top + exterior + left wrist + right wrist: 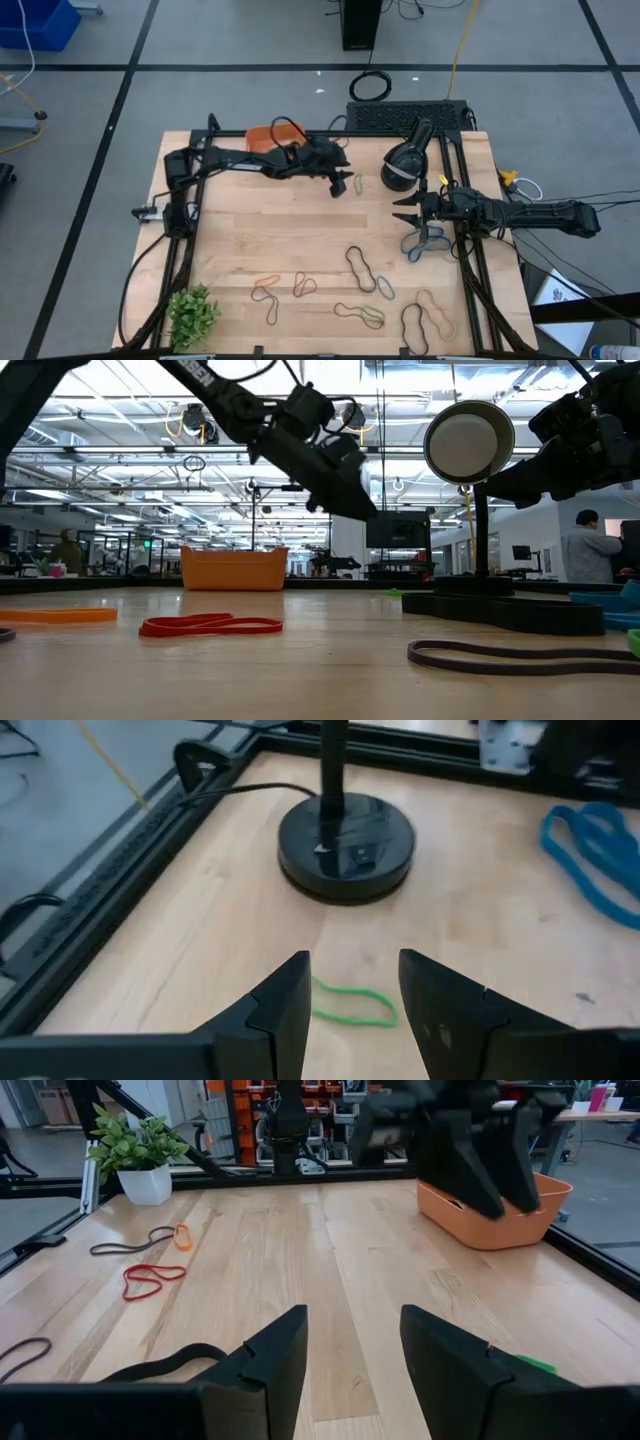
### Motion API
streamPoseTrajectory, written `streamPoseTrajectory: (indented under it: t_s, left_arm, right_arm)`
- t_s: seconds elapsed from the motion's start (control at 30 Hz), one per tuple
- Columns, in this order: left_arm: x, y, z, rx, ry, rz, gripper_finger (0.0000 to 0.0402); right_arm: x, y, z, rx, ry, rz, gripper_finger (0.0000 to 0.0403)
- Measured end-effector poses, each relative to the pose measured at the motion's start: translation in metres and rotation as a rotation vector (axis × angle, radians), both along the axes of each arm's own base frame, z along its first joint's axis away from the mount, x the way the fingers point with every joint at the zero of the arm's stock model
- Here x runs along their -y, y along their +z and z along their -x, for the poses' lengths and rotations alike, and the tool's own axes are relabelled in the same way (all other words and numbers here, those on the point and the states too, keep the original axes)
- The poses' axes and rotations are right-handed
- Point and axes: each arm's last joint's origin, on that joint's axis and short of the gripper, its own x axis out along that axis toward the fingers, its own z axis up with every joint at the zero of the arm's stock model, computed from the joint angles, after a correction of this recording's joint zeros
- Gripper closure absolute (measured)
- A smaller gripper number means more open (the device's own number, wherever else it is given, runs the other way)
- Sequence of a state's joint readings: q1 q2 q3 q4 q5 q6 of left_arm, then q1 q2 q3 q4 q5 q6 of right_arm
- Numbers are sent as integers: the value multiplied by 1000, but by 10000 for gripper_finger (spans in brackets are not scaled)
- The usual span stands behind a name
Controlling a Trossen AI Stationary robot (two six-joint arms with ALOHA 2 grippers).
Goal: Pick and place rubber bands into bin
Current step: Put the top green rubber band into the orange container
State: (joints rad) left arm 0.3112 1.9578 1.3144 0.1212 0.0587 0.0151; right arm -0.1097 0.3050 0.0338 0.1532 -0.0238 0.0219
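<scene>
From above, the left claw (pixel 343 185) hangs over a small green band (pixel 358 183) near the back of the table (pixel 300 225), with the orange bin (pixel 262 136) just behind that arm. The right claw (pixel 405 212) hovers open beside a blue band (pixel 418 243). Most rubber bands (pixel 365 270) lie scattered toward the front, well apart from the bin. The risk here is the two arms crowding each other near the black lamp stand (pixel 400 172).

At table height, a red band (pixel 210 625) and a dark band (pixel 520 653) lie flat; a thin loop like these could slip under closing fingers.

The left wrist view shows the left claw's fingers (pixel 285 1010) spread with nothing between them, the green band sitting just past the tips. Come down off-centre and the fingers may pinch air or flick the band toward the stand's round base (pixel 345 845).

The right wrist view shows its fingers (pixel 270 1360) apart and empty above bare wood, the bin far ahead beneath the left arm; carrying anything there risks a collision.
</scene>
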Motion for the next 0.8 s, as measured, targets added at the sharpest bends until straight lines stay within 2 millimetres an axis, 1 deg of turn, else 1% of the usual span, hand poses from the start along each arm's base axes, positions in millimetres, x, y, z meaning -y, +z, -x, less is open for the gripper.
streamPoseTrajectory:
  t_s: [0.07,0.13,0.2,0.3,0.37,0.43,0.57,0.67,0.8]
  left_arm:
    - [4,-7,-3,-25,21,-28,240]
    - [10,-10,-8,-54,32,-49,240]
    - [14,-8,-14,-99,28,-40,240]
    - [17,1,-28,-144,18,-34,240]
    - [19,6,-40,-166,-13,-65,240]
    - [23,4,-49,-200,-37,-72,240]
    - [30,3,-62,-222,-56,-52,240]
    - [33,-2,-67,-236,-51,-51,240]
    - [35,-16,-71,-273,-17,-45,241]
  right_arm:
    - [0,0,0,0,0,0,248]
    - [0,0,0,0,0,1,248]
    - [0,0,0,0,-1,2,248]
    - [0,0,0,0,-1,2,248]
    - [0,0,0,0,-1,1,248]
    - [0,0,0,2,-1,-1,248]
    - [0,0,0,2,-3,-19,248]
    - [0,0,0,2,-1,-19,248]
    - [0,0,0,1,-1,-19,248]
